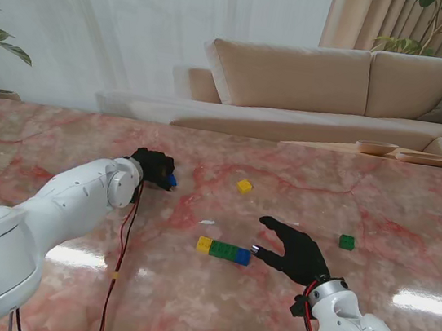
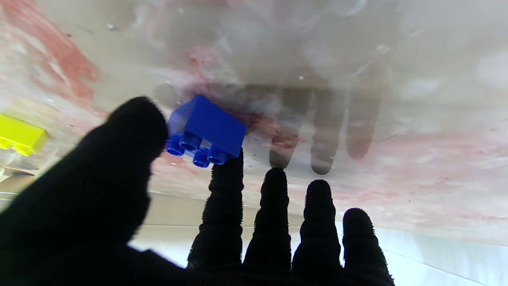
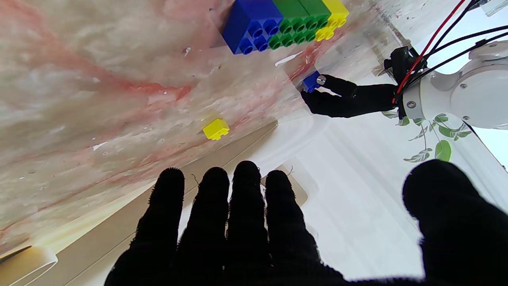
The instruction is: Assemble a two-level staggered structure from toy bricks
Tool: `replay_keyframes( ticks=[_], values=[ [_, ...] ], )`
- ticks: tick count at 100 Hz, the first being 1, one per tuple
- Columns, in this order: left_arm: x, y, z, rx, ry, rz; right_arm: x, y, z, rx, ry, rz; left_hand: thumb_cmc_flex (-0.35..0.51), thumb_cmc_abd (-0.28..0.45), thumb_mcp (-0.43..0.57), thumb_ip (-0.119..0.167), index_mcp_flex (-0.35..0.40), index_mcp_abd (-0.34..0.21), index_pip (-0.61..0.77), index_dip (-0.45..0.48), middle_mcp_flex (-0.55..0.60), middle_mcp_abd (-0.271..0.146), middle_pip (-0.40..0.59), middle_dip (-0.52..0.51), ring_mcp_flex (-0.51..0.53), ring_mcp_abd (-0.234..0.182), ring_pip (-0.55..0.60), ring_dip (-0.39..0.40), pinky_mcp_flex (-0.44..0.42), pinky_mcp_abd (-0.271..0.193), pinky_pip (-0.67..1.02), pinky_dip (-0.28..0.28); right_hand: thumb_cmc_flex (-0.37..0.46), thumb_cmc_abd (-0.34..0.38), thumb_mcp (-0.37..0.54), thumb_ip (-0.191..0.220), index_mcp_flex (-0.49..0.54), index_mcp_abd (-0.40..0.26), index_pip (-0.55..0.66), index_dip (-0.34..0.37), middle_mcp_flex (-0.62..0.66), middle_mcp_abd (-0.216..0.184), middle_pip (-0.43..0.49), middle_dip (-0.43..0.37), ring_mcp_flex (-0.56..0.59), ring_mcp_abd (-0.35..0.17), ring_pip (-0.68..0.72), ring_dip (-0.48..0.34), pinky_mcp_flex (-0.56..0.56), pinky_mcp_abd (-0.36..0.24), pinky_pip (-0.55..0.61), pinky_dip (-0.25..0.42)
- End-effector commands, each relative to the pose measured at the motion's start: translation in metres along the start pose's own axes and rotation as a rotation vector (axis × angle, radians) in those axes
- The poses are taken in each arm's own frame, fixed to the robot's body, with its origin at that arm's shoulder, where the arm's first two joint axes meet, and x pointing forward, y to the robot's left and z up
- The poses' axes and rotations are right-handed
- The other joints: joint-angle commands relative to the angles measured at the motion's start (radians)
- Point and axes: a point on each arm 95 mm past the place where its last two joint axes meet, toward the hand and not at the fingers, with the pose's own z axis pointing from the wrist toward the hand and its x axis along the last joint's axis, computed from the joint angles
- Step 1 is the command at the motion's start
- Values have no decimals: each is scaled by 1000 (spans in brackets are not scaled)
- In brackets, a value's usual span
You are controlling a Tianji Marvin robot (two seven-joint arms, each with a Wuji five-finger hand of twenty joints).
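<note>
Stand view: base row of four joined plastic toy bricks, yellow, green, green, blue (image 1: 223, 250), lies flat on the pink-veined marble table (image 1: 59, 143). Left hand in black knit glove (image 1: 153, 168) is well left of the row and farther from me, pinching a small blue plastic brick (image 1: 172, 181) between thumb and index fingertip; other fingers extended, not touching it. Left wrist view shows this brick (image 2: 206, 128) held studs toward the camera, tilted, gripped on two opposite side walls. Right hand, black glove (image 1: 295, 250), hovers just right of the row's blue end, fingers spread, holding nothing. Loose small yellow brick (image 1: 244, 186) lies beyond the row; loose small green brick (image 1: 347, 242) sits to the row's right, past the right hand

Handling judgement: brick is light, rigid, smooth-sided, so it can pivot or slip in a two-point pinch. Best hold is mid-height on opposite flat walls, leaving underside free to seat across a seam of the row. Second level not yet started
</note>
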Motion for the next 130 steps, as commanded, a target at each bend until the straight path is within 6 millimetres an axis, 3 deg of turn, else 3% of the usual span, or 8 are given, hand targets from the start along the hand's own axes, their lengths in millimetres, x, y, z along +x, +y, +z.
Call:
replay_keyframes(
  ticks=[1,13,30,45,81,91,108,130],
  values=[
    [6,5,1,-1,13,2,-2,-5,-3,22,-12,8,15,-18,28,14,14,-36,37,21,80,-21,63,23,1,9,32,14,-12,-1,10,16,6,-11,8,16,18,-25,8,-13,2,-16,5,14,3,0,1,-6,0,-14,16,-14],
    [8,7,1,7,15,9,-3,-5,-4,21,-14,7,44,-18,66,14,32,-57,88,51,93,-26,80,27,9,8,48,17,-8,-2,35,5,7,-12,9,16,19,-24,8,-13,2,-15,4,14,3,1,1,-6,0,-14,16,-13],
    [9,11,1,1,21,17,-4,-5,-4,22,-18,6,114,-38,53,-49,52,-89,124,27,108,-32,90,27,15,6,59,15,-5,-1,61,-26,5,-13,9,15,19,-26,8,-14,3,-16,5,14,3,1,1,-5,0,-13,16,-13],
    [9,14,0,-5,28,18,-4,-5,-4,22,-17,9,161,-36,85,-42,46,-97,126,-17,111,-38,92,26,17,3,63,12,-5,-3,73,-43,4,-11,9,15,19,-26,8,-14,4,-16,5,14,4,0,2,-5,0,-14,17,-13],
    [4,27,-4,-26,51,46,-4,-5,-4,25,-12,9,85,-61,118,2,33,-68,85,-4,106,-41,100,29,14,3,67,12,-6,-2,77,-55,6,-8,8,15,21,-30,8,-14,4,-17,5,15,4,-1,2,-5,2,-14,18,-12],
    [3,29,-4,-26,56,46,-4,-6,-3,24,-11,10,150,-32,82,-50,44,-84,101,-23,116,-43,107,31,17,0,72,14,-6,-5,86,-54,6,-7,7,15,20,-30,8,-14,4,-17,5,15,3,0,1,-5,2,-14,18,-12],
    [2,32,-6,-6,63,26,-4,-6,-3,25,-11,11,252,15,-10,-58,91,-107,145,-132,141,-50,122,32,34,-2,98,21,-3,-12,102,-60,7,-6,7,16,21,-30,8,-14,4,-17,5,15,4,0,2,-5,2,-14,18,-12],
    [3,32,-9,34,76,6,-3,-6,-2,18,-6,8,254,28,-24,-61,175,-108,135,-209,185,-55,136,34,47,-3,106,17,2,-11,117,-65,7,-5,6,16,20,-30,7,-15,3,-18,5,14,3,1,1,-5,2,-14,19,-11]
  ],
)
